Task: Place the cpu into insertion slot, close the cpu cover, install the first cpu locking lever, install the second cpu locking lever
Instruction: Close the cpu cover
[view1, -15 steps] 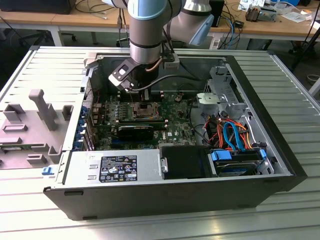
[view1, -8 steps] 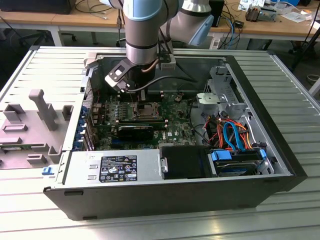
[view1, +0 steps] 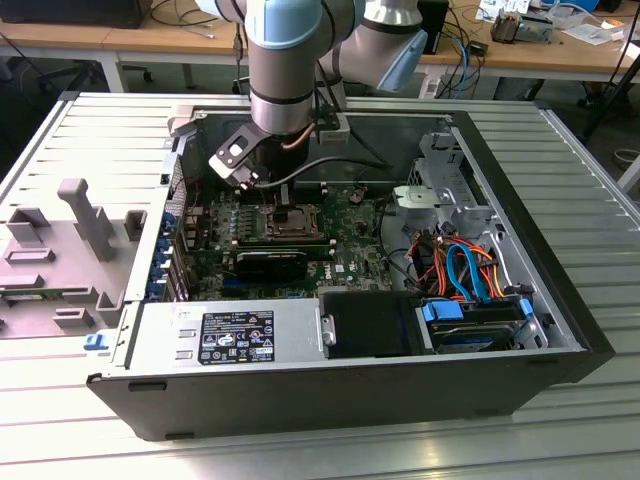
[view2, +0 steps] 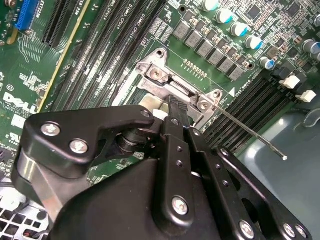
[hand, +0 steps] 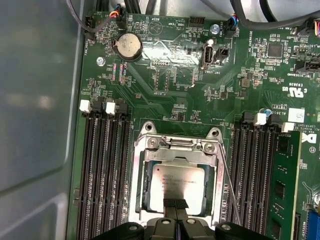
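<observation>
The cpu (hand: 180, 179), a dull silver square chip, lies flat in the insertion slot (hand: 146, 136) on the green board. The cpu cover (hand: 219, 177), a silver frame with a square window, lies down around the chip. My gripper (hand: 175, 204) is shut, its black fingertips together at the chip's near edge, touching the socket's rim. In the second wrist view one black finger (view2: 174, 107) reaches down onto the socket's silver hinge (view2: 157, 75). A thin wire locking lever (view2: 250, 136) sticks out sideways from the socket, unlatched. In the exterior view the gripper (view1: 280, 200) hangs just over the socket (view1: 292, 222).
Black memory slots (hand: 102, 175) flank the socket on both sides, with a green memory stick (hand: 282, 185) beyond them. A coin battery (hand: 127, 46) sits further up the board. The open case holds a power supply (view1: 230, 335) and a drive cage with blue cables (view1: 470, 275).
</observation>
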